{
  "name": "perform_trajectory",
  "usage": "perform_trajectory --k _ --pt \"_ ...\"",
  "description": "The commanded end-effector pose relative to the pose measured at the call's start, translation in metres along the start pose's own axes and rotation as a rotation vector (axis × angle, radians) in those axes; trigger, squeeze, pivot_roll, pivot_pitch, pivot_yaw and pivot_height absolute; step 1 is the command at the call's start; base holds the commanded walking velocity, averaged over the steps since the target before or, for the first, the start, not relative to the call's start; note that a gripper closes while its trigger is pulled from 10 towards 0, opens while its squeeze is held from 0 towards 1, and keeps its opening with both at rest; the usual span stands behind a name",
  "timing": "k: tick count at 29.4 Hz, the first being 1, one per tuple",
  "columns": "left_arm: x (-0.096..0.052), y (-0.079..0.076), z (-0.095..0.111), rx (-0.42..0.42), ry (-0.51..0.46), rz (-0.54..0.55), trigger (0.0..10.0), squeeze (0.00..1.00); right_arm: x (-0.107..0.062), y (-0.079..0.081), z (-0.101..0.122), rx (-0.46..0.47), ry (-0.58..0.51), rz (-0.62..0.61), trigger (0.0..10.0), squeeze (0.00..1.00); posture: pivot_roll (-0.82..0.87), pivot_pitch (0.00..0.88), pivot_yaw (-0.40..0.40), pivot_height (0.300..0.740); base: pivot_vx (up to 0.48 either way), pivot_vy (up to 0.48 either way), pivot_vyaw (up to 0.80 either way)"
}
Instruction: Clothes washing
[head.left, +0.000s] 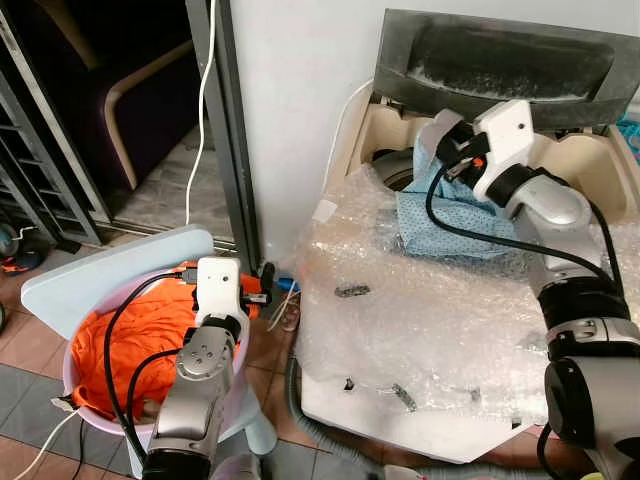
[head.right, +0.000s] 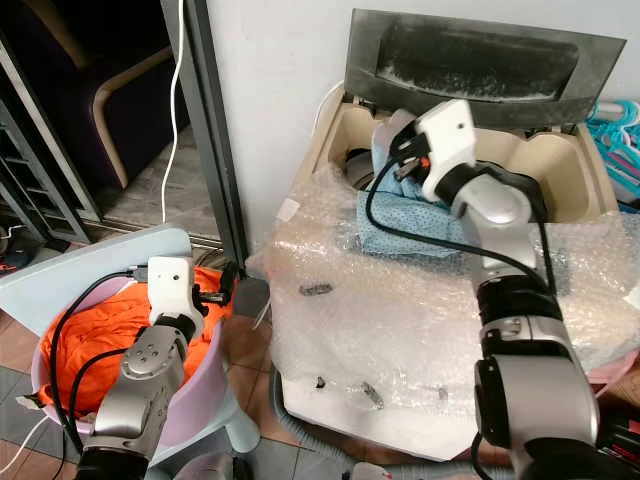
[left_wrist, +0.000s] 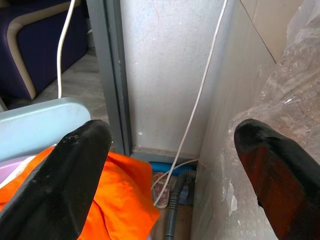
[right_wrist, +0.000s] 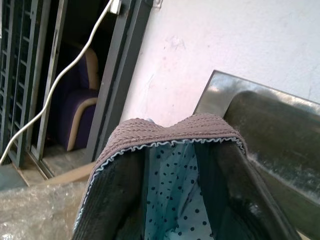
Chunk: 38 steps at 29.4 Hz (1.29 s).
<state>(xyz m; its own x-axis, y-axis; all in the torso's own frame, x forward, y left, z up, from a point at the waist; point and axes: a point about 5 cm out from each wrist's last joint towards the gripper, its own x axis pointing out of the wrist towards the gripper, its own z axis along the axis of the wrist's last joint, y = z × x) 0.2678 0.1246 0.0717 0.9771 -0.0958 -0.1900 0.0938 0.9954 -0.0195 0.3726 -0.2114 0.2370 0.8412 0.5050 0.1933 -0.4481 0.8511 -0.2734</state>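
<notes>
Right gripper (head.left: 447, 152) has its parted fingers inside the blue dotted garment (head.left: 440, 225) at the washer's open tub (head.left: 395, 172), cloth draped over the rim ready to feed in, while the left gripper (left_wrist: 172, 165) waits spread wide above the orange laundry (head.left: 120, 340) in its basin (head.left: 75, 395)

Home laundry corner: top-loading washing machine (head.left: 590, 170), laundry basin (head.left: 75, 385), tiled floor (head.left: 25, 400).
</notes>
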Motion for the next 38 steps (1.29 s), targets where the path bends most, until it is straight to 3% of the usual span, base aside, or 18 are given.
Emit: perform_trajectory --k 1,2,10,11,12,14,15,16,17,18,21,24,27,28,33,34,38 --pt "-0.001 0.001 0.004 0.011 -0.009 0.006 10.0 0.0 -0.01 0.001 0.004 0.05 0.019 0.089 10.0 1.0 -0.05 0.0 -0.007 0.74 0.0 0.0 0.0" --pt "-0.001 0.001 0.003 0.011 -0.007 0.007 10.0 0.0 -0.017 0.005 0.0 0.041 0.055 0.156 10.0 1.0 -0.05 0.0 -0.006 0.74 0.0 0.0 0.0" --pt "-0.002 0.001 0.003 0.011 -0.005 0.007 10.0 0.0 -0.022 0.007 -0.002 0.035 0.079 0.202 10.0 1.0 -0.05 0.0 -0.006 0.74 0.0 0.0 0.0" --pt "-0.001 0.0 0.002 0.016 0.003 0.001 10.0 0.0 -0.039 0.02 -0.02 0.019 0.204 0.35 10.0 0.95 -0.05 0.0 -0.007 0.74 0.0 0.0 0.0" --pt "-0.001 0.0 0.0 0.023 0.011 -0.003 10.0 0.0 -0.054 0.029 -0.035 -0.037 0.321 0.458 10.0 0.98 -0.05 0.0 -0.005 0.74 0.0 0.0 0.0" --pt "0.001 -0.001 -0.002 0.042 0.028 -0.01 10.0 0.0 -0.07 0.032 -0.057 -0.162 0.477 0.523 10.0 1.0 -0.05 0.0 -0.004 0.74 0.0 0.0 0.0" --pt "0.001 -0.001 -0.003 0.05 0.034 -0.012 10.0 0.0 -0.069 0.027 -0.059 -0.26 0.504 0.491 10.0 0.99 -0.04 0.0 -0.003 0.74 0.0 0.0 0.0" --pt "0.001 -0.001 -0.003 0.05 0.034 -0.012 10.0 0.0 -0.069 0.027 -0.059 -0.26 0.504 0.491 10.0 0.99 -0.04 0.0 -0.003 0.74 0.0 0.0 0.0" --pt "0.001 -0.001 -0.003 0.063 0.04 -0.014 10.0 0.0 -0.057 0.006 -0.049 -0.353 0.493 0.343 10.0 0.98 -0.04 0.0 -0.001 0.74 0.0 0.0 0.0" --pt "0.001 -0.001 -0.003 0.063 0.04 -0.014 10.0 0.0 -0.057 0.006 -0.049 -0.353 0.493 0.343 10.0 0.98 -0.04 0.0 -0.001 0.74 0.0 0.0 0.0" --pt "0.0 -0.001 -0.004 0.071 0.043 -0.016 10.0 0.0 -0.053 -0.009 -0.021 -0.233 0.408 0.269 10.0 1.0 -0.04 0.0 -0.004 0.74 0.0 0.0 0.0" --pt "0.0 0.0 -0.004 0.074 0.044 -0.016 10.0 0.0 -0.059 -0.016 -0.015 -0.217 0.408 0.274 10.0 1.0 -0.04 0.0 -0.005 0.74 0.0 0.0 0.0" --pt "0.0 0.0 -0.004 0.077 0.044 -0.017 10.0 0.0 -0.064 -0.031 -0.014 -0.263 0.447 0.218 10.0 1.0 -0.04 0.0 -0.004 0.74 0.0 0.0 0.0" --pt "0.0 -0.001 -0.004 0.079 0.044 -0.019 10.0 0.0 -0.068 -0.031 -0.014 -0.235 0.454 0.244 10.0 1.0 -0.04 0.0 -0.003 0.74 0.0 0.0 0.0" --pt "0.001 -0.001 -0.004 0.081 0.047 -0.022 10.0 0.0 -0.08 -0.014 -0.012 -0.046 0.44 0.418 10.0 1.0 -0.05 0.0 0.002 0.74 0.0 0.0 0.0" --pt "0.001 -0.001 -0.004 0.081 0.049 -0.025 10.0 0.0 -0.082 -0.003 -0.017 0.019 0.435 0.459 10.0 1.0 -0.05 0.0 0.002 0.74 0.0 0.0 0.0" --pt "0.002 -0.003 -0.004 0.082 0.049 -0.03 10.0 0.0 -0.082 0.013 -0.029 0.091 0.435 0.491 10.0 1.0 -0.05 0.0 0.002 0.74 0.0 0.0 0.0"
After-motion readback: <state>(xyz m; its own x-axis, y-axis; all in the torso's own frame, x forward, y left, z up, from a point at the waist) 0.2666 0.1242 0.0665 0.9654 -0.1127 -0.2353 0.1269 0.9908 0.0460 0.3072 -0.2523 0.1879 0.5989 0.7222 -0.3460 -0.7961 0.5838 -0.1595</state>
